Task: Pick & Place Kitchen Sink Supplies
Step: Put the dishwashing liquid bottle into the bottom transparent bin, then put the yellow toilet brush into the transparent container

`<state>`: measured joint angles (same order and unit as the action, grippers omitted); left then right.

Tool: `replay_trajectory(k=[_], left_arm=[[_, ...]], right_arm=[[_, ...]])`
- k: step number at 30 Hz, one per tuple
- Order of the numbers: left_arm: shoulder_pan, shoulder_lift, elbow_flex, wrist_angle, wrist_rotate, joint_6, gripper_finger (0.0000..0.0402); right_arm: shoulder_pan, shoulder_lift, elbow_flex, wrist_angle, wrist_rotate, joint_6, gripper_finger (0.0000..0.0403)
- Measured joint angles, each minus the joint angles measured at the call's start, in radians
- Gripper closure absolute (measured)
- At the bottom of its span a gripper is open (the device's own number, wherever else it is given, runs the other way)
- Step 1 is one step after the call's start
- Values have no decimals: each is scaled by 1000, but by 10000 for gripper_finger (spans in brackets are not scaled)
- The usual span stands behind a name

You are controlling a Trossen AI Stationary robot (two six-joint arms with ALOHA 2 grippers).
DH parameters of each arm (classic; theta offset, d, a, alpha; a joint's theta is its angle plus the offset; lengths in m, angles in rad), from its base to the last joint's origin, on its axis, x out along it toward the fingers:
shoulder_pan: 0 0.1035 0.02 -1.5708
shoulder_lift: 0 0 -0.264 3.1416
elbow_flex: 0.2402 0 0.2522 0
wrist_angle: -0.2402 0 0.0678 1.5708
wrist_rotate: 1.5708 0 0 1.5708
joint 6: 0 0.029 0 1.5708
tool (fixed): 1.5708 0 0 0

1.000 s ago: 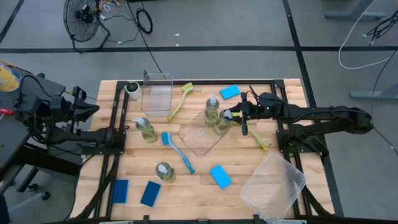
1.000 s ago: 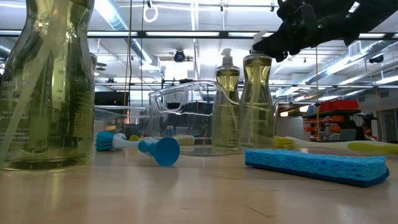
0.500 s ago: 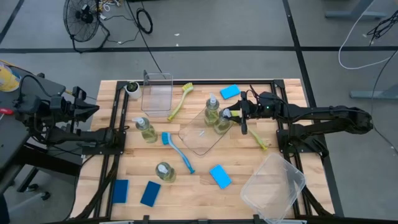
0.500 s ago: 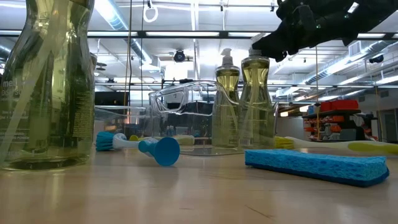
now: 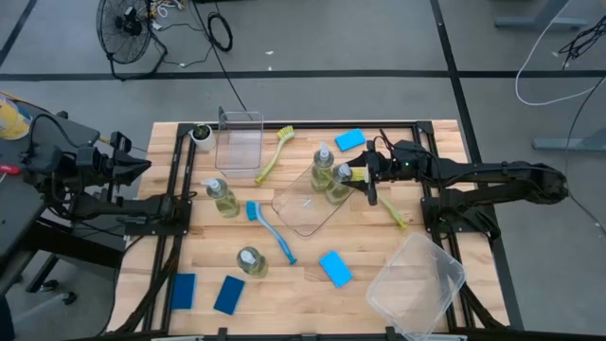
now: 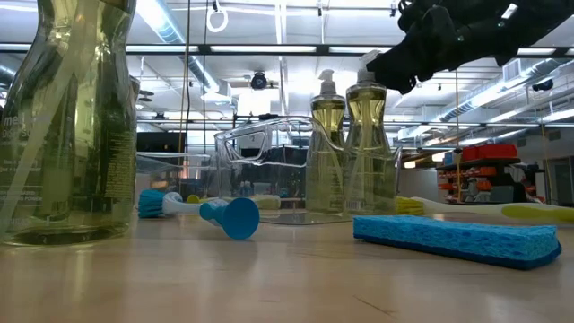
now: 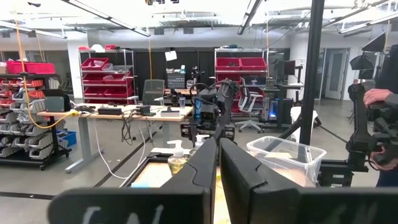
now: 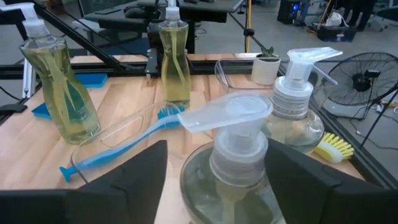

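Note:
Two clear pump bottles of yellow-green liquid point(image 5: 339, 184) point(image 5: 324, 167) stand upright on the clear flat tray point(image 5: 305, 210) in the middle of the table. My right gripper point(image 8: 216, 148) is open, with one finger on each side of the nearer bottle's pump neck point(image 8: 239, 155) and a gap on both sides. In the low view it hangs at that bottle's top point(image 6: 366, 70). My left gripper point(image 7: 217, 163) is shut and waits off the table's left edge point(image 5: 142, 169).
Two more bottles point(image 5: 224, 197) point(image 5: 251, 260) stand to the left, and a blue brush point(image 5: 270, 227) lies just right of them. Yellow-green brushes point(image 5: 275, 152) point(image 5: 393, 210), several blue sponges point(image 5: 334, 268) point(image 5: 349, 139), an upright clear bin point(image 5: 239, 140) and a bin at the near right point(image 5: 417, 284) lie around.
My right gripper has opened around the bottle's pump neck and let go of it. The bottle has settled a little toward the other bottle and stands upright on the tray, its pump head now showing in the low view.

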<state>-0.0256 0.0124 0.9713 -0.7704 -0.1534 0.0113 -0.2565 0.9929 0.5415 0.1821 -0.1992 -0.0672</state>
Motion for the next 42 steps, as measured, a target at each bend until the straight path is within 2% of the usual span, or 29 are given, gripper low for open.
replay_trajectory(k=[7, 13, 18, 23, 30, 38, 42], left_arm=[[0, 0, 0, 0, 0, 0, 376], [0, 0, 0, 0, 0, 0, 376], [0, 0, 0, 0, 0, 0, 376], [0, 0, 0, 0, 0, 0, 376], [0, 0, 0, 0, 0, 0, 376], [0, 0, 0, 0, 0, 0, 376], [0, 0, 0, 0, 0, 0, 376]], right_arm=[[0, -73, -1, -70, -3, -1, 111], [1, -174, -1, -170, -3, -19, 114], [20, -240, 33, -306, -5, 27, 117], [54, -246, 117, -412, -66, 15, 117], [118, -242, 213, -440, -81, -6, 117], [178, -247, 218, -517, -78, -35, 117], [227, -267, 172, -543, -82, -44, 117]])
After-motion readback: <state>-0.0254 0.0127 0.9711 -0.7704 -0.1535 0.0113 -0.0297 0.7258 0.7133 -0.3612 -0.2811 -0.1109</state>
